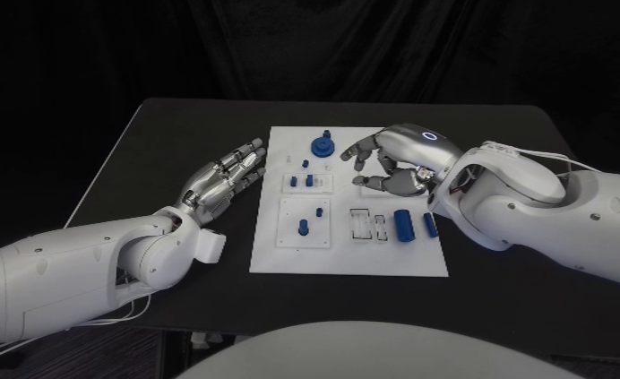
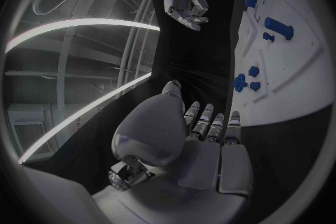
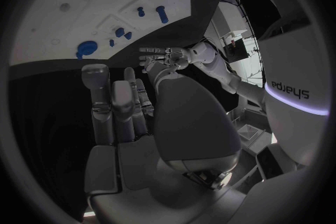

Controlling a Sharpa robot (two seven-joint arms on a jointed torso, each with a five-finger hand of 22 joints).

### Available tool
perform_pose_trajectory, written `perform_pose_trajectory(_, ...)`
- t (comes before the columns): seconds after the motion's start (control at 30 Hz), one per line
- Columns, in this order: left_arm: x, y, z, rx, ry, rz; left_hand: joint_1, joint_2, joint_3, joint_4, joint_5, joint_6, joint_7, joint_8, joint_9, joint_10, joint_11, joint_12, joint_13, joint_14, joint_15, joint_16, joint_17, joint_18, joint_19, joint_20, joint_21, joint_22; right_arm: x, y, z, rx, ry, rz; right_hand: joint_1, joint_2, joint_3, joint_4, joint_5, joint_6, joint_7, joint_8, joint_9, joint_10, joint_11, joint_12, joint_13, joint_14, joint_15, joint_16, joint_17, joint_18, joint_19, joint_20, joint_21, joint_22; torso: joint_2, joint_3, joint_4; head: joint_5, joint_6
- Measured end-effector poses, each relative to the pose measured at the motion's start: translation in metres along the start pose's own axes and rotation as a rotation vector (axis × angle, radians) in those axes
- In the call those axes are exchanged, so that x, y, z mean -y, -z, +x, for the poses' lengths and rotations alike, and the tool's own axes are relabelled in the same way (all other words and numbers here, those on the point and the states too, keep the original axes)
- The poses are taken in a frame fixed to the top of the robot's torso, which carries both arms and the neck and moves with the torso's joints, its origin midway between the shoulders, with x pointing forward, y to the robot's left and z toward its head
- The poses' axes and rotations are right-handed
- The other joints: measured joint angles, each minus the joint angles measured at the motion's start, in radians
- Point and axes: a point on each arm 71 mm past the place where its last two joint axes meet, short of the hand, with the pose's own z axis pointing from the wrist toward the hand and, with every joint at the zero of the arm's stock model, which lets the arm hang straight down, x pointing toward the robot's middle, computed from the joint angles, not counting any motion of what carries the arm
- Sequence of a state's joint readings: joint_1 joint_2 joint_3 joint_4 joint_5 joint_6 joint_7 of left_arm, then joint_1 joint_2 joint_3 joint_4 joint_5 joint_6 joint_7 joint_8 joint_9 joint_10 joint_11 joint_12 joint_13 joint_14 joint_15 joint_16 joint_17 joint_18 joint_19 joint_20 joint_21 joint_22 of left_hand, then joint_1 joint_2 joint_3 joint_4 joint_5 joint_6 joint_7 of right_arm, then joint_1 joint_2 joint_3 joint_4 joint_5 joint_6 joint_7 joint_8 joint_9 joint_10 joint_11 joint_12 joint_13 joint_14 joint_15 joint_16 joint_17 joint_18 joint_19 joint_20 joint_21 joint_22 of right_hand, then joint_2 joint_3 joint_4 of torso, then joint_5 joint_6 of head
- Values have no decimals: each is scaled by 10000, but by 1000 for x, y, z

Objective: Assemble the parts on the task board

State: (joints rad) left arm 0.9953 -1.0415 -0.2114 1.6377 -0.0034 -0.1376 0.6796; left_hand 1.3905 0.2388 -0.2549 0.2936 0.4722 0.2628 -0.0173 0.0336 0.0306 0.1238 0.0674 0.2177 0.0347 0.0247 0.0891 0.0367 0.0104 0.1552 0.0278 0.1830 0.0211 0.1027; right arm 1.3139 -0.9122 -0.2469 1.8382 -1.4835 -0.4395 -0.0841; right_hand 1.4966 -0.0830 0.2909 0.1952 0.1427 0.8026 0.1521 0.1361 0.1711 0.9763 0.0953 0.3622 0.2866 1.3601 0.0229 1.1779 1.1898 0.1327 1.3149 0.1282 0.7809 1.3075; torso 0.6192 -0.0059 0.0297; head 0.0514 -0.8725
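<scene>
I am holding my left hand (image 1: 227, 175) flat with fingers extended, empty, raised over the black table (image 1: 155, 137) just beside the task board (image 1: 388, 258). My right hand (image 1: 398, 162) is hovering over the board's far right area, fingers apart and curled, gripping nothing. Blue parts (image 1: 404, 224) are lying on the board.

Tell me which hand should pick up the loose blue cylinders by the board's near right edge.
Right, probably. The right hand hovers over the task board, just beyond the blue cylinders. The left hand is off the board's opposite edge.
</scene>
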Motion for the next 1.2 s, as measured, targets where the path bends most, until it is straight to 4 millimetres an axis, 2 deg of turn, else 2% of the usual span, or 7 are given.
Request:
perform_pose_trajectory(0.13,6,7,-2,183,-87,34,-465,58,-316,6,-556,-1317,-1152,-146,-117,-605,-602,-934,-107,-181,8,-311,-63,-1,-35,-32,0,-147,28,19,-9,-75,-966,1316,-94,84,-107,307,0,698,-26,356,116,476,-221,1183,660,182,-182,187,152,-1,134,-134,97,0,0,1,0,-43,0)
perform_pose_trajectory(0.3,9,12,-3,343,-183,47,-778,170,-442,-11,-890,-2509,-1740,-291,-272,-1096,-810,-1455,-181,-228,57,-332,-90,-1,-92,106,0,-273,48,36,-9,-409,-1817,2521,-752,166,-409,766,125,1385,-275,985,402,131,-411,4129,2684,249,-328,187,164,-2,180,-301,-7,-1,-5,0,0,-117,0)
perform_pose_trajectory(0.5,10,13,-3,415,-428,75,-808,144,-497,-12,-1055,-2549,-1449,-299,-286,-1131,-776,-1444,-180,-228,57,-332,-96,-2,-90,139,0,-277,65,54,-1,-1069,-2422,4052,-2626,473,-1048,934,340,1495,-503,2136,1134,1544,-650,8434,6921,693,-565,851,752,-2,602,-524,793,-1,-6,0,-2,-323,0)
perform_pose_trajectory(0.63,9,10,0,322,-557,102,-807,146,-497,-12,-1055,-2504,-1305,-299,-283,-1110,-678,-1331,-180,-248,78,-332,-97,-4,-37,191,0,-245,70,61,5,-1559,-2472,4911,-3900,573,-1297,986,454,1345,-653,3014,1813,3049,-823,10137,9223,1050,-677,1882,1178,-312,1122,-658,2386,-1,-5,0,-2,-495,0)
perform_pose_trajectory(0.83,6,5,2,191,-696,133,-622,200,-494,-15,-728,-2341,-1040,-299,-249,-1056,-339,-1174,-163,-242,147,-332,-96,154,-23,324,0,-207,77,71,15,-2298,-2166,6058,-5180,276,-1174,985,541,1046,-1021,4746,3442,4840,-1084,11780,10215,1059,-917,2951,1183,-476,1505,-872,4399,-1,-6,0,-7,-670,0)
perform_pose_trajectory(0.9,6,3,2,158,-732,139,-507,195,-451,-55,-576,-2341,-1040,-299,-249,-1057,-339,-1174,-163,-242,147,-332,-96,155,-36,336,0,-207,79,74,20,-2589,-1950,6379,-5291,166,-1081,978,491,993,-1074,4976,3714,4871,-1114,11944,10216,1059,-917,3064,1183,-638,1505,-872,4645,-1,-6,1,-8,-696,0)
perform_pose_trajectory(1.2,5,1,2,55,-779,151,-292,223,-353,-13,-217,-2126,-755,-257,-207,-998,-71,-1005,-142,-242,147,-332,-93,154,-1,371,0,-176,76,76,40,-3475,-897,6825,-5600,-64,-820,986,27,852,-1141,5563,4580,4905,-1223,12061,10214,1057,-1059,3595,1182,-634,1503,-1016,5580,-1,-6,1,-8,-725,0)
